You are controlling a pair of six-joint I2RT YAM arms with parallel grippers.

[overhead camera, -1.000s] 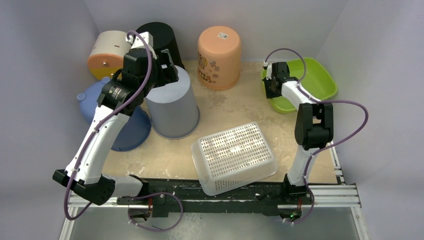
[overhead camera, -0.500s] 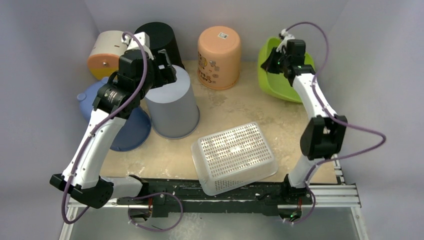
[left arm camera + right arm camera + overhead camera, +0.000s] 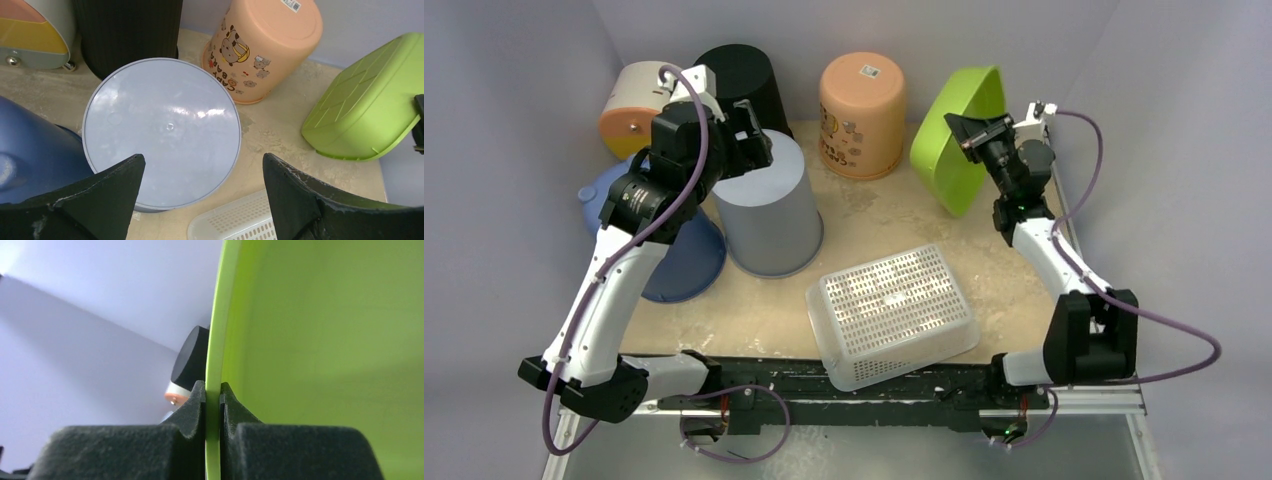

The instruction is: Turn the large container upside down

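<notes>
Right gripper pinches the upper rim of the green basin, which stands on edge at the far right of the table. Its hollow faces the gripper and its base faces the orange bucket, so tipping rightward should complete the flip. Left gripper hangs spread over the grey bucket.

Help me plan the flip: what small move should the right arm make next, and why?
Probably tip the tub rightward, rim down. The right gripper is shut on its rim; it stands on edge, base facing left, opening not yet down.

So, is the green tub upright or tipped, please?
Tipped: the tub is up on its side, its rim pinched in the right gripper.
</notes>
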